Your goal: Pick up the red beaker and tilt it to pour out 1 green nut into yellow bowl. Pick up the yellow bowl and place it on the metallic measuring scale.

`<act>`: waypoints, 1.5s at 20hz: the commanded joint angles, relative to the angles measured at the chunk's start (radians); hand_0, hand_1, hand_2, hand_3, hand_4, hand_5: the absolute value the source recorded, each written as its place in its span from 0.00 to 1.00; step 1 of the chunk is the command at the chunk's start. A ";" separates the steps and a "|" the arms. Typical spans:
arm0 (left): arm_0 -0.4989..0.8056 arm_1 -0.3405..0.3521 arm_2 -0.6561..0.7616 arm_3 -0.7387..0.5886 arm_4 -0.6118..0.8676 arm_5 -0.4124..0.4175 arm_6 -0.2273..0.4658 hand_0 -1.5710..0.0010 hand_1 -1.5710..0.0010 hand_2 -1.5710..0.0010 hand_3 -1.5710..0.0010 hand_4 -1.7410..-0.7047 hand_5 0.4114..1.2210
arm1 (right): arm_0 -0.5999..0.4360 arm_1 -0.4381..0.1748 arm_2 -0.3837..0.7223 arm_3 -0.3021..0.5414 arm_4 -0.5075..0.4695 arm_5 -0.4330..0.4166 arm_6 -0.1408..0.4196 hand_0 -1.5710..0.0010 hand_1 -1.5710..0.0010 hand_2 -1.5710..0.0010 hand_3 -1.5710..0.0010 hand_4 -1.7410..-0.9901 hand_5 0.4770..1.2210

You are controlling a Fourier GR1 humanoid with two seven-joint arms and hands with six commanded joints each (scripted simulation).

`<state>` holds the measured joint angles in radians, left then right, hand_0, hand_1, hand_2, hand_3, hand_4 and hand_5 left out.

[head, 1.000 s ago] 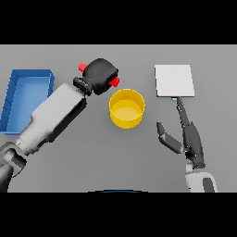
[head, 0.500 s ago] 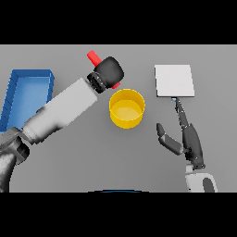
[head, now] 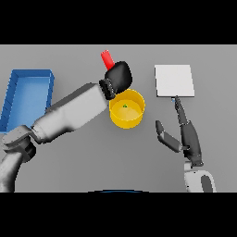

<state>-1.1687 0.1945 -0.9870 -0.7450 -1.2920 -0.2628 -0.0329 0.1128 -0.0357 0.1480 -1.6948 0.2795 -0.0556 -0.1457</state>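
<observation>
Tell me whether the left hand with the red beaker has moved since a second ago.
Yes. The left hand, shut on the red beaker, has shifted right, from left of the yellow bowl to over its far rim.

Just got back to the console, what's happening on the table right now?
The left hand is curled round the red beaker, holding it over the far rim of the yellow bowl. One green nut already lies inside the bowl. The right hand rests open on the table, fingertips reaching toward the metallic scale, which has nothing on it. A blue tray sits far left.
</observation>
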 commanded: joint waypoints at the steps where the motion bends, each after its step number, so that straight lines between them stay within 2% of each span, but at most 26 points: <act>1: -0.002 0.004 -0.018 -0.009 -0.016 -0.018 -0.001 0.00 0.00 0.00 0.00 0.01 1.00 | 0.004 -0.001 0.001 0.003 0.011 -0.008 -0.005 1.00 1.00 1.00 1.00 0.89 0.27; 3: -0.030 -0.003 -0.048 0.008 -0.049 -0.033 -0.013 0.00 0.00 0.00 0.00 0.01 1.00 | 0.003 0.004 0.008 -0.004 0.012 -0.006 -0.012 1.00 1.00 1.00 1.00 0.88 0.27; 6: -0.087 -0.015 -0.105 0.032 -0.101 -0.054 -0.073 0.00 0.00 0.00 0.00 0.01 1.00 | 0.000 0.005 0.006 0.000 0.017 -0.013 -0.014 1.00 1.00 1.00 1.00 0.90 0.26; 8: -0.106 -0.041 -0.139 0.069 -0.134 -0.058 -0.084 0.00 0.00 0.00 0.00 0.01 1.00 | -0.004 0.003 0.007 -0.003 0.027 -0.020 -0.005 1.00 1.00 1.00 1.00 0.91 0.26; 9: -0.114 -0.054 -0.146 0.073 -0.143 -0.068 -0.081 0.00 0.00 0.00 0.00 0.01 1.00 | 0.007 -0.003 0.005 -0.010 0.014 -0.008 -0.023 1.00 1.00 1.00 1.00 0.92 0.27; 11: -0.143 -0.053 -0.151 0.088 -0.156 -0.070 -0.098 0.00 0.00 0.00 0.00 0.01 1.00 | 0.006 0.005 0.013 -0.009 0.032 -0.020 -0.017 1.00 1.00 1.00 1.00 0.93 0.28; 12: -0.159 -0.057 -0.148 0.096 -0.154 -0.079 -0.115 0.00 0.00 0.00 0.00 0.01 1.00 | 0.012 0.006 0.016 -0.017 0.027 -0.015 -0.024 1.00 1.00 1.00 1.00 0.94 0.28; 14: -0.192 -0.047 -0.109 0.112 -0.136 -0.029 -0.133 0.00 0.00 0.00 0.00 0.01 1.00 | 0.013 0.015 0.024 -0.015 0.036 -0.018 -0.006 1.00 1.00 1.00 1.00 0.94 0.28; 18: -0.290 -0.001 -0.010 0.166 -0.090 -0.032 -0.145 0.00 0.00 0.00 0.00 0.01 1.00 | -0.001 -0.002 0.013 -0.004 0.047 -0.027 -0.018 1.00 1.00 1.00 1.00 0.96 0.28; 19: -0.315 0.008 0.032 0.189 -0.068 -0.032 -0.126 0.00 0.00 0.00 0.20 0.01 1.00 | -0.003 -0.001 0.014 -0.004 0.049 -0.029 -0.011 1.00 1.00 1.00 1.00 0.95 0.27; 20: -0.334 0.023 0.059 0.212 -0.053 -0.026 -0.130 0.00 0.00 0.00 0.35 0.01 1.00 | -0.008 0.000 0.013 -0.002 0.044 -0.025 0.000 1.00 1.00 1.00 1.00 0.95 0.27; 21: -0.344 0.047 0.105 0.227 -0.020 0.004 -0.141 0.00 0.00 0.00 0.28 0.01 1.00 | -0.002 -0.004 0.012 0.000 0.047 -0.026 -0.005 1.00 1.00 1.00 1.00 0.96 0.27; 22: -0.355 0.060 0.148 0.254 0.011 0.000 -0.142 0.00 0.00 0.00 0.22 0.01 1.00 | 0.008 0.001 0.008 -0.007 0.026 -0.018 -0.014 1.00 1.00 1.00 1.00 0.97 0.27; 23: -0.372 0.072 0.205 0.292 0.050 -0.008 -0.124 0.00 0.00 0.00 0.18 0.01 1.00 | 0.009 -0.002 0.012 -0.014 0.029 -0.017 -0.032 1.00 1.00 1.00 1.00 0.99 0.28; 25: -0.397 0.098 0.323 0.341 0.132 -0.021 -0.056 0.00 0.00 0.00 0.11 0.01 1.00 | -0.007 0.000 0.013 0.001 0.036 -0.021 -0.009 1.00 1.00 1.00 1.00 0.99 0.27; 28: -0.394 0.169 0.478 0.395 0.247 0.003 0.022 0.00 0.00 0.00 0.08 0.00 1.00 | -0.018 0.002 0.011 0.010 0.022 -0.014 -0.020 1.00 1.00 1.00 1.00 0.98 0.26; 30: -0.362 0.223 0.578 0.420 0.326 0.050 0.083 0.00 0.00 0.00 0.07 0.00 1.00 | -0.020 0.008 0.000 0.016 0.003 -0.016 -0.020 1.00 1.00 1.00 1.00 0.98 0.26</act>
<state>-1.5301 0.4188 -0.4100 -0.3243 -0.9666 -0.2150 0.0516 0.0928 -0.0276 0.1476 -1.6795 0.2825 -0.0720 -0.1658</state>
